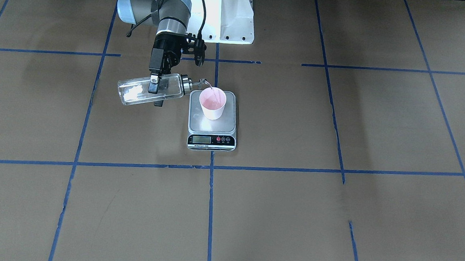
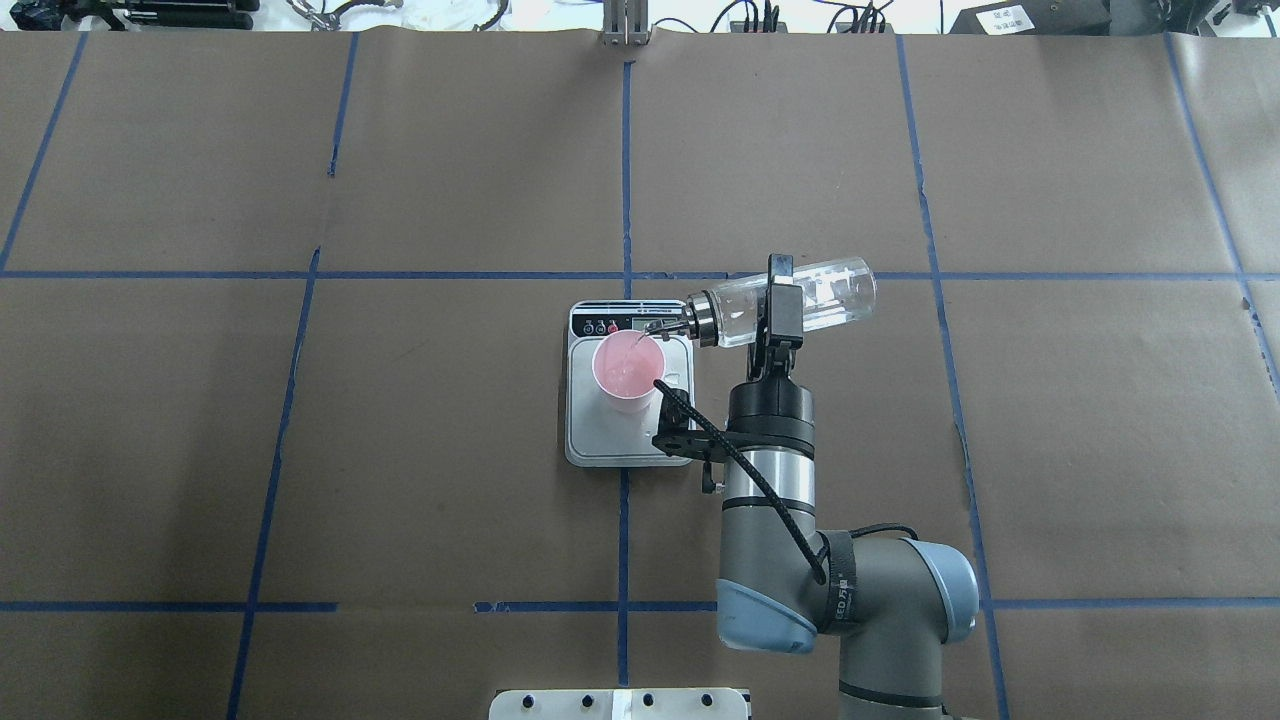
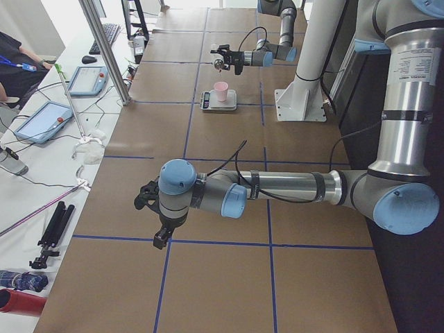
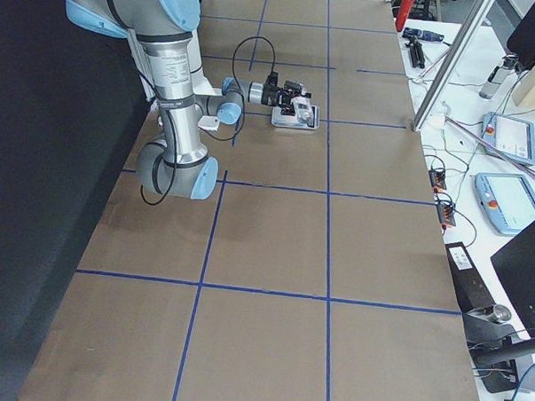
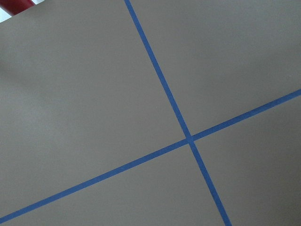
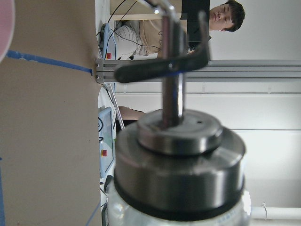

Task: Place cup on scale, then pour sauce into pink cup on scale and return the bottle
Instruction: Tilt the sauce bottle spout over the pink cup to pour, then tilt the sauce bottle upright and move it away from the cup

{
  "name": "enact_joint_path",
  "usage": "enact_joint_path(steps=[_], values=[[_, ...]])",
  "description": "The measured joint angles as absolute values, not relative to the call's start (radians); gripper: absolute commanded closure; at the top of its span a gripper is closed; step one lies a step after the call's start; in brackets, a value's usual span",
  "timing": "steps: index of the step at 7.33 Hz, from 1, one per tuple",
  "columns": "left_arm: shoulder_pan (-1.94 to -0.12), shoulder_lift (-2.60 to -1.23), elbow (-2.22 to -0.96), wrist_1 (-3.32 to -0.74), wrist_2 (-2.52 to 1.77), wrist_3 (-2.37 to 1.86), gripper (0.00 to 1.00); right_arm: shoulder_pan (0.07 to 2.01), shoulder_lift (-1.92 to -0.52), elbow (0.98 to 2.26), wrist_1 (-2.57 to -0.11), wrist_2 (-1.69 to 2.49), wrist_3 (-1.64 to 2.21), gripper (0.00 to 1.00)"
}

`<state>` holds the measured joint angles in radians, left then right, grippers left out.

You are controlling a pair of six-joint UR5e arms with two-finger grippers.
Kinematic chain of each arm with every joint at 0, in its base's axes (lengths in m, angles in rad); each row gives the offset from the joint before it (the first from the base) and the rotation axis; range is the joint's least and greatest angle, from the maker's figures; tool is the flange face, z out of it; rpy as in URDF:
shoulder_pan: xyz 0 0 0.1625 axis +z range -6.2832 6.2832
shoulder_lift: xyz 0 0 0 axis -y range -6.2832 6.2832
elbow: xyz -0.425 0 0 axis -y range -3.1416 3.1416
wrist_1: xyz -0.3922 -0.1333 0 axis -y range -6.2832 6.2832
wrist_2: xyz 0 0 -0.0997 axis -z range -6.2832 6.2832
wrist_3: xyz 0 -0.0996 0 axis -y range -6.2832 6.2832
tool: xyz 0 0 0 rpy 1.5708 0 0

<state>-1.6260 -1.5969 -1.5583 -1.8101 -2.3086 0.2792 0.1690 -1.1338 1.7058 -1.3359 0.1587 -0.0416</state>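
Note:
The pink cup [image 1: 212, 104] stands upright on the scale [image 1: 200, 123], towards its back. My right gripper [image 1: 156, 94] is shut on the clear glass bottle [image 1: 138, 91], which lies nearly level in the air beside the scale. Its silver spout reaches over the cup's rim, and a thin stream of clear sauce [image 1: 209, 87] runs into the cup. In the overhead view the right gripper [image 2: 781, 306] holds the bottle [image 2: 835, 290] to the right of the cup [image 2: 627, 372]. The pourer cap [image 6: 178, 160] fills the right wrist view. My left gripper [image 3: 161, 236] hangs over bare table far from the scale; I cannot tell if it is open.
The white robot base [image 1: 223, 17] stands behind the scale. Blue tape lines [image 5: 190, 139] cross the brown table. Tablets [image 3: 43, 119], cables and a tripod lie along the operators' side. A person [image 6: 225, 14] sits beyond the table.

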Motion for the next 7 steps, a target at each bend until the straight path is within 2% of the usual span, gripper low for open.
enact_joint_path(steps=[7], values=[[-1.626, -1.597, -1.561, -1.81, -2.308, 0.279, 0.0, 0.157, -1.136, 1.745, -1.313, 0.214, 0.151, 1.0]])
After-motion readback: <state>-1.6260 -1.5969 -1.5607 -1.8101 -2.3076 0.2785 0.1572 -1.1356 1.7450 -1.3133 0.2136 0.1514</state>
